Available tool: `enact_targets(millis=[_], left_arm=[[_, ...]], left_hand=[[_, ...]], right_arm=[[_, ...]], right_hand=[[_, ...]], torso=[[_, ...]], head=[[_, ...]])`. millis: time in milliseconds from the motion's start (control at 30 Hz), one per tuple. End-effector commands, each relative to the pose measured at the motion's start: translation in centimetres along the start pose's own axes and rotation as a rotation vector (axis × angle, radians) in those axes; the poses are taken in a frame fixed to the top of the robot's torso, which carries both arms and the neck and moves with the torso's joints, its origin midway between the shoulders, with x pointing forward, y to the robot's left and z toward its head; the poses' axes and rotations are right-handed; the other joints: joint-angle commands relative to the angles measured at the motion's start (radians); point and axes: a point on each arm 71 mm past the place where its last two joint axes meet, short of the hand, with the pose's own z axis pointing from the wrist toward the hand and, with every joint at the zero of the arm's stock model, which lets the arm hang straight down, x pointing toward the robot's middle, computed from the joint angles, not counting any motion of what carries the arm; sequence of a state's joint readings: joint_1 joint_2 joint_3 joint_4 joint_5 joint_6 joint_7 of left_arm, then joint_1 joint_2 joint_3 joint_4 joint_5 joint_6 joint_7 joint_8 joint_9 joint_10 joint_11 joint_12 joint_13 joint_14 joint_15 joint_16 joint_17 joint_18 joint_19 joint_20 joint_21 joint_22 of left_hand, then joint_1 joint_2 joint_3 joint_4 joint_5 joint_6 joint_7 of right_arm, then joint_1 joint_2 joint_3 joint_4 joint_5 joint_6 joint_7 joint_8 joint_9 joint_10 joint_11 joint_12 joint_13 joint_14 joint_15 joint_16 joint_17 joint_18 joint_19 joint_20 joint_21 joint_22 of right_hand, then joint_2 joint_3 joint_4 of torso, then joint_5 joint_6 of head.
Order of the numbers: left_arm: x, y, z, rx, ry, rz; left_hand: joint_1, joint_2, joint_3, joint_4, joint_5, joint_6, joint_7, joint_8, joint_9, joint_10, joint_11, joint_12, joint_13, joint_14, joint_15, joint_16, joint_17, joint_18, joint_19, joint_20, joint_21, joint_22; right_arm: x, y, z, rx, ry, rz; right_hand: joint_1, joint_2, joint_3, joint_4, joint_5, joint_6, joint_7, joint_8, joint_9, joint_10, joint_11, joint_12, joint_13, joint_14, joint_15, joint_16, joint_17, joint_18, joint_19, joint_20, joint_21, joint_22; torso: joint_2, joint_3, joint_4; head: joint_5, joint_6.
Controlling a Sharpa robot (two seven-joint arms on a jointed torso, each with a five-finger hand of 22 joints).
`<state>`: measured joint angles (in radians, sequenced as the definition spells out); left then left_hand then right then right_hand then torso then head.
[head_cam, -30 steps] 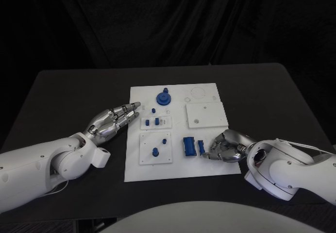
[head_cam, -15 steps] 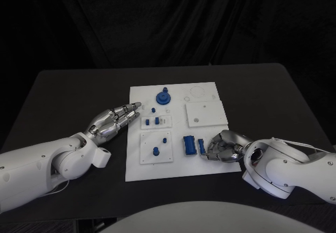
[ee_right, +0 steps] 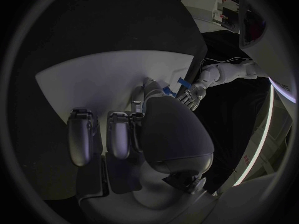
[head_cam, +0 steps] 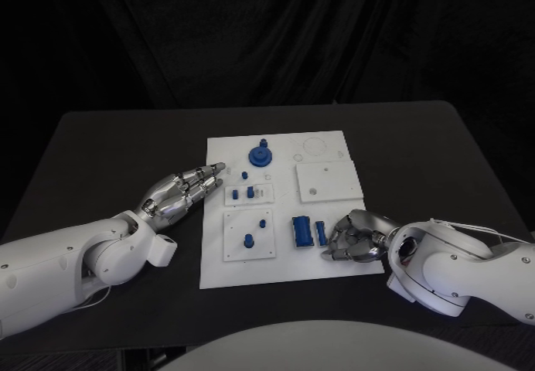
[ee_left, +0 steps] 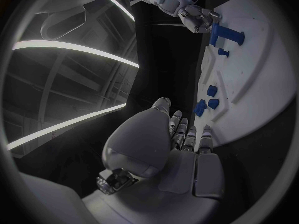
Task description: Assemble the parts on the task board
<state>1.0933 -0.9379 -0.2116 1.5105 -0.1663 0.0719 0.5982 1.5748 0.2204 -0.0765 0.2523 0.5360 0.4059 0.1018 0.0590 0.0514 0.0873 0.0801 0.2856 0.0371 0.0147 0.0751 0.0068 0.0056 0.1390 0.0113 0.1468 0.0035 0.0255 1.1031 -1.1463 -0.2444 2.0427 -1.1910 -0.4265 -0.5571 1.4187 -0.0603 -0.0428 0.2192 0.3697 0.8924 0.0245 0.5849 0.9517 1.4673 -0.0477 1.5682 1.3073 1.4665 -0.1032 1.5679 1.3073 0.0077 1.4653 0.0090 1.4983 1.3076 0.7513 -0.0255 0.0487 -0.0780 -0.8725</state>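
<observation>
Right hand (head_cam: 355, 238) at task board (head_cam: 323, 272) right edge, touching blue part (head_cam: 321, 233)

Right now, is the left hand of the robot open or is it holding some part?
Open. The left hand lies at the task board's left edge with fingers stretched out straight and nothing between them.

One black table (head_cam: 111, 147) carries one white flat task board (head_cam: 284, 270). On the board sit three raised white square plates: a large one (head_cam: 327, 182), a small one (head_cam: 249, 195) and a mid-sized one (head_cam: 247, 236). About nine blue plastic parts show on the board, among them one round knobbed disc (head_cam: 261, 157) and one ribbed block (head_cam: 301, 231). Two silver hands: the left hand (head_cam: 178, 193), the right hand (head_cam: 357, 236).
</observation>
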Motion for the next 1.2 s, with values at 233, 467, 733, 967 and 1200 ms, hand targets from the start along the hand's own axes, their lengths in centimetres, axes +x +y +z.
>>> enact_targets(millis=[233, 467, 733, 967, 1200], left_arm=[[0.2, -0.3, -0.2, 0.041, -0.007, 0.001], [0.3, -0.7, -0.8, 0.066, -0.039, 0.019], [0.6, -1.3, -1.0, 0.123, -0.073, 0.045], [0.7, -1.6, -0.6, 0.188, -0.106, 0.08], [0.9, -1.5, 0.2, 0.211, -0.107, 0.09]], left_hand=[[0.013, -0.004, 0.013, -0.003, 0.015, 0.008, 0.0, 0.007, 0.002, 0.003, 0.008, 0.007, 0.002, 0.001, 0.002, 0.002, 0.0, 0.004, 0.001, 0.003, 0.006, 0.0], [0.014, -0.014, 0.017, -0.006, 0.022, 0.019, 0.001, 0.012, 0.003, 0.007, 0.008, 0.013, 0.003, -0.002, -0.003, 0.0, -0.001, 0.004, 0.0, -0.002, 0.006, -0.001], [-0.007, -0.031, 0.02, 0.028, 0.014, 0.005, -0.025, 0.008, 0.0, -0.018, -0.032, -0.029, -0.003, -0.015, -0.048, -0.007, -0.006, 0.006, -0.005, -0.045, 0.002, -0.011], [-0.08, -0.028, -0.028, 0.042, -0.014, -0.163, -0.138, -0.03, -0.022, -0.083, -0.159, -0.154, -0.017, -0.015, -0.111, -0.007, -0.006, 0.028, -0.01, -0.086, -0.002, -0.021], [-0.173, -0.003, -0.142, 0.039, -0.126, -0.271, -0.327, -0.04, -0.032, -0.09, -0.276, -0.236, -0.028, -0.015, -0.135, -0.007, -0.006, 0.018, -0.011, -0.12, -0.004, -0.026]], right_arm=[[-0.8, 0.2, -0.9, -0.097, -0.102, 0.031], [-4.1, 0.6, -1.5, -0.287, -0.372, 0.149], [-6.4, 0.6, -1.0, -0.475, -0.537, 0.204], [-7.2, 0.1, 0.0, -0.56, -0.578, 0.239], [-6.9, -1.0, 0.7, -0.581, -0.558, 0.283]], right_hand=[[-0.084, -0.093, -0.048, 0.077, -0.198, 0.001, 0.003, 0.069, 0.028, 0.103, 0.011, 0.003, 0.263, 0.104, 0.013, 0.003, 0.263, 0.011, 0.068, 0.014, 0.009, 0.239], [-0.146, -0.026, -0.01, 0.074, -0.023, 0.0, -0.001, 0.053, -0.008, 0.103, -0.002, 0.003, 0.263, 0.104, 0.012, 0.003, 0.263, 0.055, -0.037, 0.01, -0.158, 0.176], [-0.03, 0.0, 0.053, 0.068, 0.149, -0.129, 0.093, -0.046, -0.17, -0.656, 0.112, -0.721, -0.227, -0.511, 0.124, -0.691, -0.513, 0.153, -0.564, 0.105, -0.955, -0.154], [-0.034, -0.05, 0.031, 0.078, 0.172, -0.393, 0.112, -0.221, -0.391, -1.082, 0.278, -1.141, -0.617, -0.963, 0.31, -1.217, -0.908, 0.072, -0.913, 0.262, -1.434, -0.524], [-0.066, -0.22, -0.148, 0.081, 0.151, -0.564, 0.017, -0.331, -0.54, -1.365, 0.211, -1.341, -0.886, -1.385, 0.271, -1.491, -1.179, 0.05, -1.39, 0.286, -1.481, -1.111]], torso=[[0.0, 0.0001, -0.0002], [-0.003, 0.0004, -0.0021], [-0.015, 0.0032, -0.0043], [-0.052, 0.0132, -0.0175], [-0.082, 0.0281, -0.0185]], head=[[0.005, 0.0], [0.015, 0.0], [0.039, 0.0], [0.056, 0.0], [0.063, 0.0]])
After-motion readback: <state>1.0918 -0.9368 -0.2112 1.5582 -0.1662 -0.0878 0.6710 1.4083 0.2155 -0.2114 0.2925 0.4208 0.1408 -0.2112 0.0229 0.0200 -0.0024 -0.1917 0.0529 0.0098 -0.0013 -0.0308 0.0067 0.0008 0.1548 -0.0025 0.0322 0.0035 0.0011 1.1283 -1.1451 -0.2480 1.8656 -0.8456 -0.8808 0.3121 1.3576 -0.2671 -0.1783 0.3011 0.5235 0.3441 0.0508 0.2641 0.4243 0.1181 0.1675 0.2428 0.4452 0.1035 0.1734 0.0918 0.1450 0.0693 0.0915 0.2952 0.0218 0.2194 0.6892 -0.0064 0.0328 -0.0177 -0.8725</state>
